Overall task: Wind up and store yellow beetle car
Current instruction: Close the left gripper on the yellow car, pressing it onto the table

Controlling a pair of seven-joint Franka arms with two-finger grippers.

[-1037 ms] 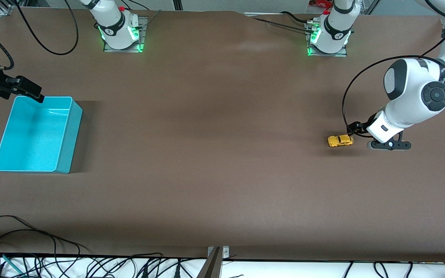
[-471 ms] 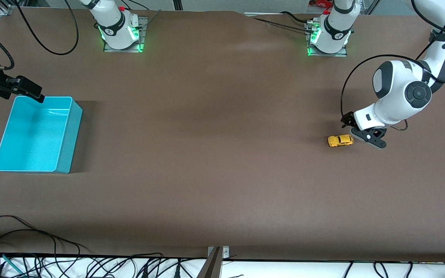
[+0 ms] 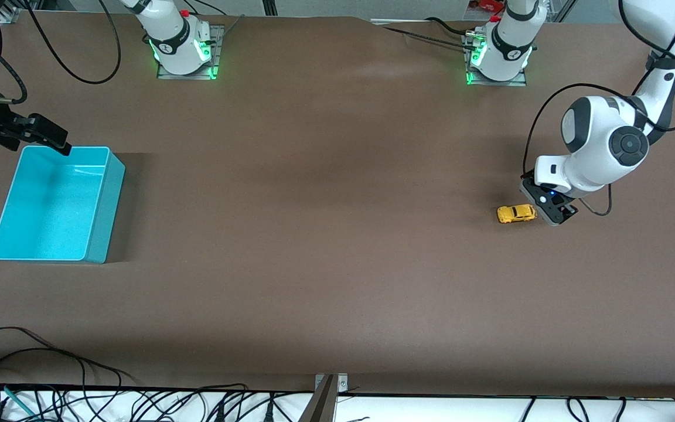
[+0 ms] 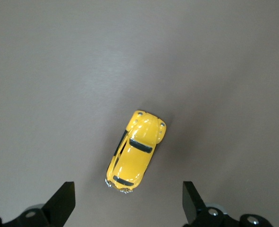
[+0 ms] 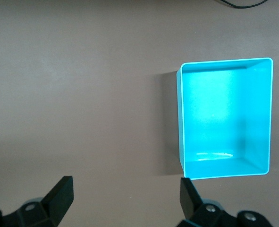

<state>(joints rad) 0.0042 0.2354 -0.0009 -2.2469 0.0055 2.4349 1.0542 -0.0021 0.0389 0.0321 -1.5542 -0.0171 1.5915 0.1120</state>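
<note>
1 yellow beetle car, 1 turquoise bin, table.

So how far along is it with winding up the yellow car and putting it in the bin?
Nothing looks done yet. The yellow beetle car sits on the table at the left arm's end, untouched. In hand: the left end effector hangs open over it, apparently lining up a grasp. Left: gripping, winding, then storing it in the turquoise bin, which holds nothing. The right end effector waits open by that bin.
</note>
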